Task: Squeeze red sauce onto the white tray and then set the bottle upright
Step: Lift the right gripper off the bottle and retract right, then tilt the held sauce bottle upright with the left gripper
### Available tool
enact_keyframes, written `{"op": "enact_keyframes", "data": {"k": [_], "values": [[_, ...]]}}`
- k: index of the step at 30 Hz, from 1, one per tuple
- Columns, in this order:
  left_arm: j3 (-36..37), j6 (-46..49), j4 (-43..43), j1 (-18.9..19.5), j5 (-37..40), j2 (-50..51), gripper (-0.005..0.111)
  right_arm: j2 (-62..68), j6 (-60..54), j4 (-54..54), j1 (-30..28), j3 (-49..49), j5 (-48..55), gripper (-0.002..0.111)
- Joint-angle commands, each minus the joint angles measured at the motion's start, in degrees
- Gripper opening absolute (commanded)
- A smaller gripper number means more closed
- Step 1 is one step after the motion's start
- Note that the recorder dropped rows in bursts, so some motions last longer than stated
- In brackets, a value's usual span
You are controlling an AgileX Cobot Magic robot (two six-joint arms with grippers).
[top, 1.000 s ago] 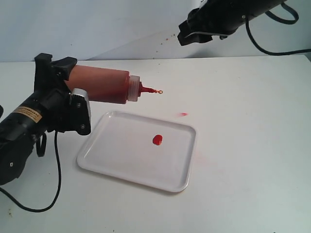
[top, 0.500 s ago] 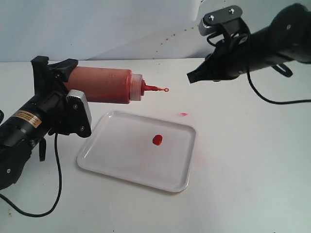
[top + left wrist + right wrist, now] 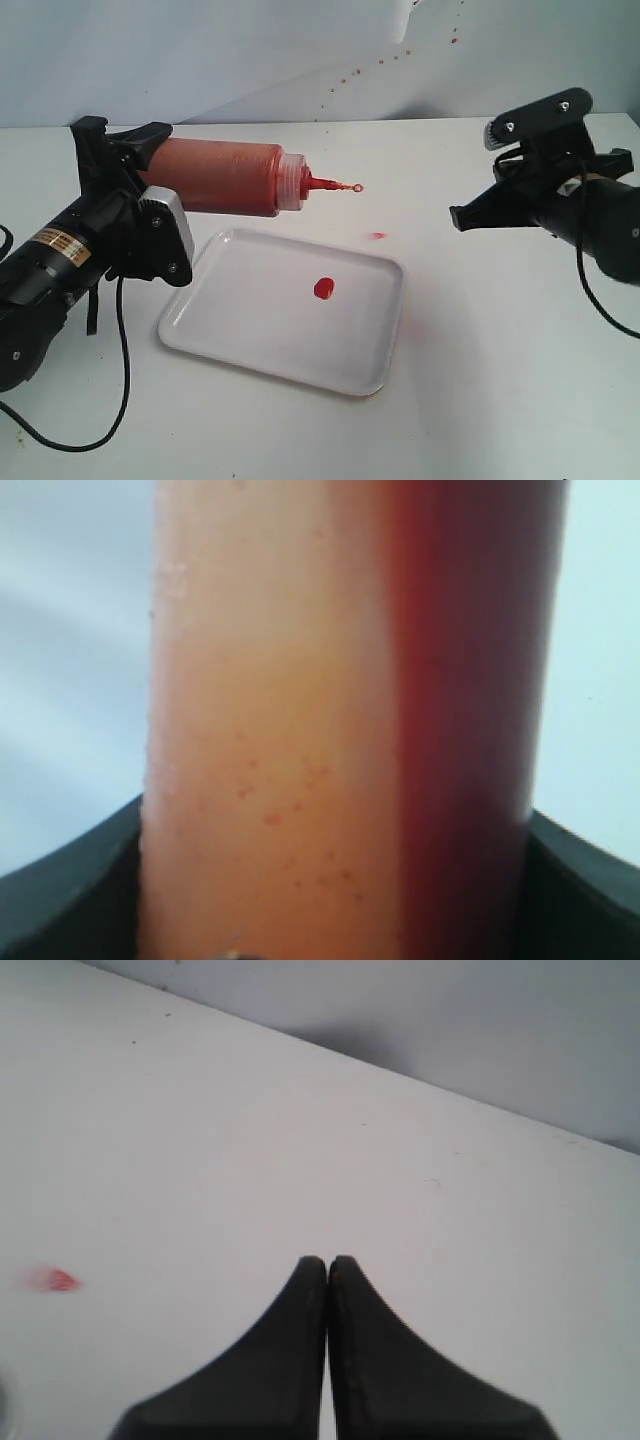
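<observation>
The bottle (image 3: 225, 177) lies level in the air above the far left corner of the white tray (image 3: 250, 330), its red nozzle (image 3: 322, 184) pointing right with the small cap at the tip. My left gripper (image 3: 135, 165) is shut on the bottle's base end; in the left wrist view the bottle (image 3: 340, 720) fills the frame between the black jaws. A round blob of red sauce (image 3: 323, 288) sits on the tray's middle. My right gripper (image 3: 458, 217) hovers at the right, shut and empty, fingertips (image 3: 313, 1266) pressed together.
A tiny pale-red smear (image 3: 377, 236) marks the table just beyond the tray's far right corner; the right wrist view shows this smear (image 3: 60, 1281) too. Small red specks dot the back wall (image 3: 380, 62). A black cable (image 3: 122, 380) trails from the left arm.
The right arm has come down from the upper back to the right side of the table and its gripper has shut. The bottle has shifted slightly right in the left gripper.
</observation>
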Motion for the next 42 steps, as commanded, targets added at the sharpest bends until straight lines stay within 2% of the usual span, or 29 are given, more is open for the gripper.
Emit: {"op": "enact_keyframes", "data": {"k": [1,3,6,8,10,14,21,27,36,42], "values": [[0.1,-2.7,0.8,-0.4,-3.7,-0.8,0.000,-0.1,0.7,-0.8,-1.3,4.3,-9.2,0.000],[0.1,-2.9,1.0,-0.4,-3.7,-0.8,0.000,0.2,4.5,-3.0,-4.5,5.2,-10.3,0.000],[-0.1,-6.0,1.2,-0.4,-4.0,-0.8,0.000,3.5,22.3,-17.0,-10.2,5.2,-10.3,0.000],[-0.2,-7.0,1.4,-0.4,-4.0,-0.8,0.000,7.2,30.1,-26.8,-12.0,5.2,-13.3,0.000],[-0.2,-7.0,2.3,-0.4,-4.0,-0.8,0.000,11.2,31.3,-32.6,-12.4,5.2,-17.3,0.000],[-0.3,-7.2,2.8,-0.4,-4.0,-0.8,0.000,16.6,31.2,-32.7,-12.4,5.1,-22.8,0.000],[-0.3,-9.0,3.4,-0.4,-4.0,-0.8,0.000,16.9,31.4,-33.2,-12.4,4.8,-23.3,0.000],[-0.3,-14.7,7.0,-0.4,-6.0,-0.8,0.000,16.9,31.4,-33.2,-12.4,4.8,-23.5,0.000],[-0.3,-20.7,7.0,-0.2,-6.7,-0.8,0.000,16.9,31.4,-33.2,-12.4,4.8,-23.6,0.000],[-0.3,-25.0,7.2,2.2,-6.1,-0.8,0.000,16.9,31.4,-33.2,-12.4,4.8,-23.7,0.000]]}}
